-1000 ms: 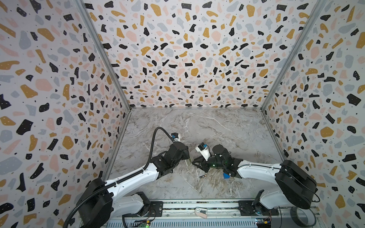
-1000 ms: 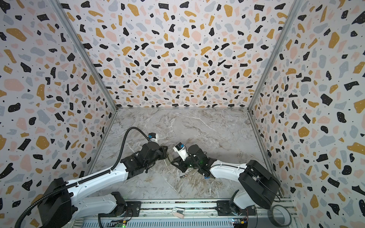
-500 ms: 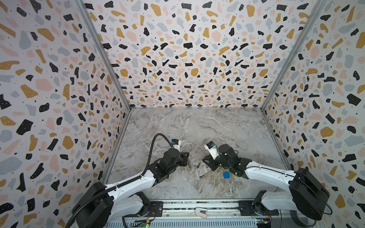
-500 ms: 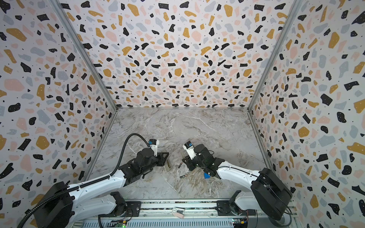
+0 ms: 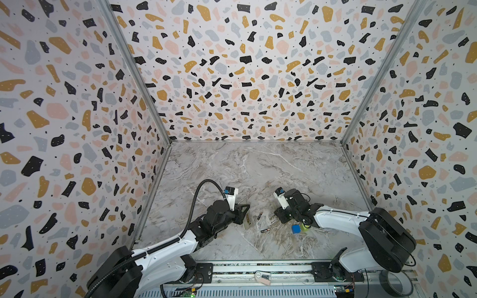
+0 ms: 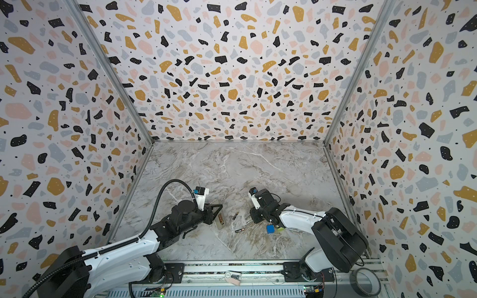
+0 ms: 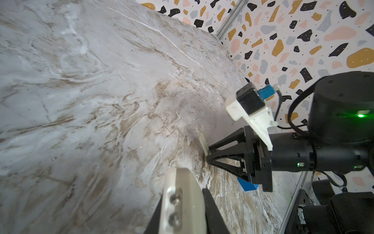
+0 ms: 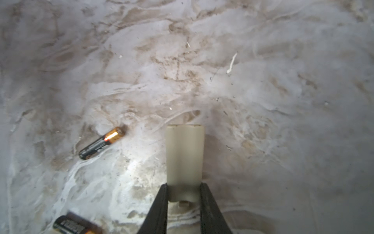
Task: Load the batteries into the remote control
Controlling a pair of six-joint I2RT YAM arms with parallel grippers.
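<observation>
And the arms pull apart: left gripper (image 5: 242,215) clamped on the remote (image 7: 183,190), right gripper (image 7: 208,153) pinching the freed cover (image 8: 184,154), so the batteries (image 5: 265,230) between the grippers look ready to load.

Both arms wear glossy white link shells between bulky black joint housings. In both top views the left arm (image 5: 165,251) sits at seven o'clock and the right arm (image 5: 340,219) at five o'clock. A black ribbed conduit (image 5: 206,181) runs along the left arm. Each wrist carries a white bracket (image 7: 257,119) with a black camera block and a blue plug. The left gripper (image 5: 245,215) and right gripper (image 7: 208,153) have black, open-framed triangular fingers. A green light (image 7: 360,115) glows on the right arm's housing.
</observation>
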